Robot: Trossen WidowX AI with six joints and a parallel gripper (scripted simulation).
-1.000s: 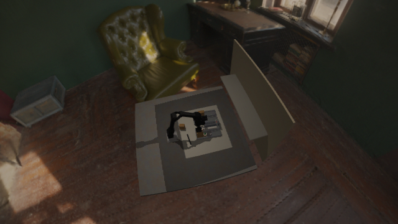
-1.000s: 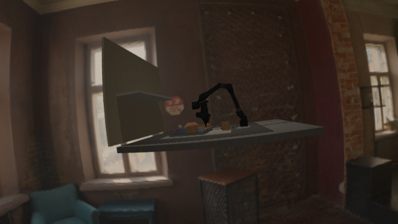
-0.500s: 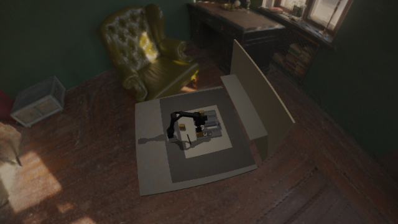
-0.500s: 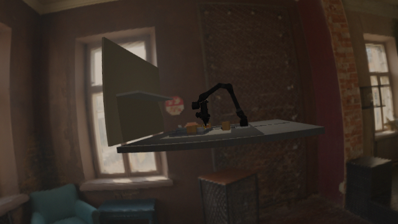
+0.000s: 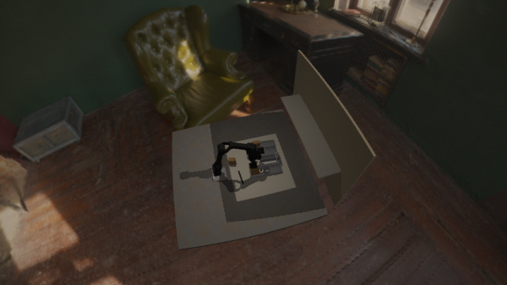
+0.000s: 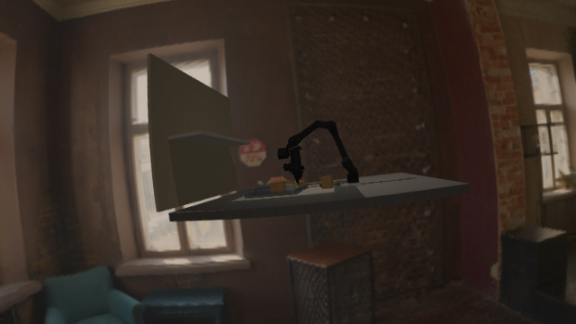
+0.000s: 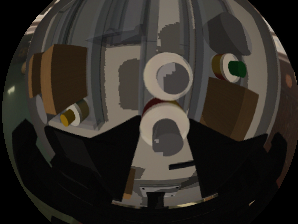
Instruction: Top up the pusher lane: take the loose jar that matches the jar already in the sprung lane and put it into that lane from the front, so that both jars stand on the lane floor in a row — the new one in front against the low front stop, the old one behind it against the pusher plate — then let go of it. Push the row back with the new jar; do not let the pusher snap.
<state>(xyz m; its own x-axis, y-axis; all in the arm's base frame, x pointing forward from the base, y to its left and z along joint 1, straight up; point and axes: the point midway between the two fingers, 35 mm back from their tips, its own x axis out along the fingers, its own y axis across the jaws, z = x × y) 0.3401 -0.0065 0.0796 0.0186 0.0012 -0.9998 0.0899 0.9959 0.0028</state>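
Matt grey lane rack, perhaps plastic; pale smooth-topped jar; matt brown boxes

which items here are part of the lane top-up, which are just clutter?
Job:
gripper, shut on white-lidded jar
matching jar ahead in the lane
lane rack

Lying about:
green-lidded jar
yellow-lidded jar
brown boxes
armchair

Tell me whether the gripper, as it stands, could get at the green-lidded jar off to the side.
Probably not yet. The gripper is shut on a white-lidded jar in the lane, behind another white-lidded jar. The green-lidded jar stands to the side, behind a brown box, and the fingers must release first.
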